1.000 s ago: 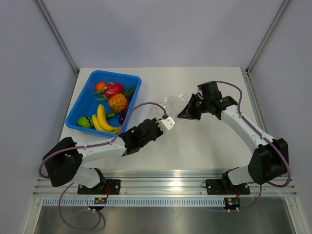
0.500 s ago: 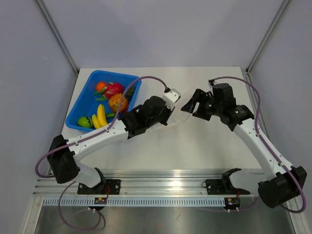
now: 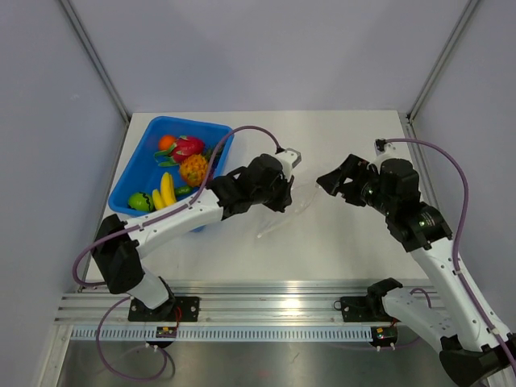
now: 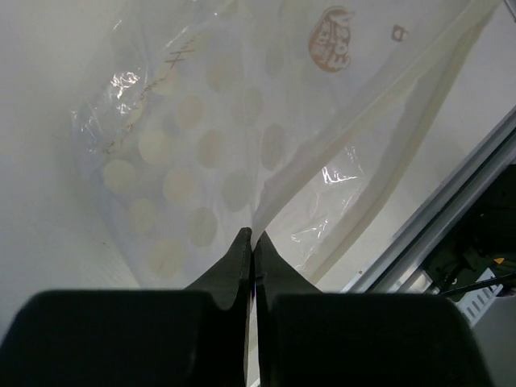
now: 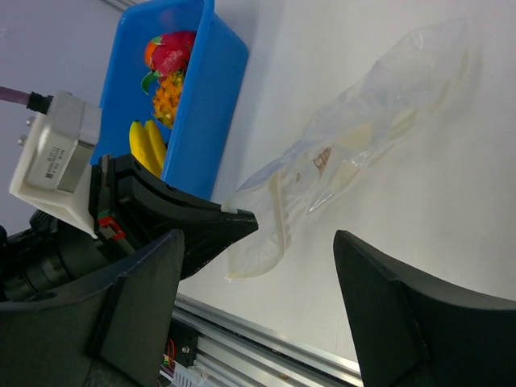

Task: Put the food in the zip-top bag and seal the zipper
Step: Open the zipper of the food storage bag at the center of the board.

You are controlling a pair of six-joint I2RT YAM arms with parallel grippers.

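The clear zip-top bag (image 3: 301, 203) hangs over the white table between the arms, its mouth held up. My left gripper (image 4: 251, 235) is shut on the bag's mouth edge (image 5: 274, 211), next to the whitish zipper (image 4: 407, 121). It also shows in the top view as the left gripper (image 3: 284, 200). My right gripper (image 3: 333, 181) hovers open to the right of the bag, apart from it, and its fingers (image 5: 153, 282) hold nothing. The food (image 3: 187, 150) sits in the blue bin: bananas (image 5: 145, 147), a pineapple (image 5: 167, 95), a pink dragon fruit (image 5: 171, 52).
The blue bin (image 3: 193, 123) stands at the back left of the table, close behind my left arm. An aluminium rail (image 3: 274, 300) runs along the near edge. Grey walls close in the left and right sides.
My right gripper has opened, let go of the bag and drawn back to the right. My left arm swung forward and then settled, still pinching the bag's mouth.
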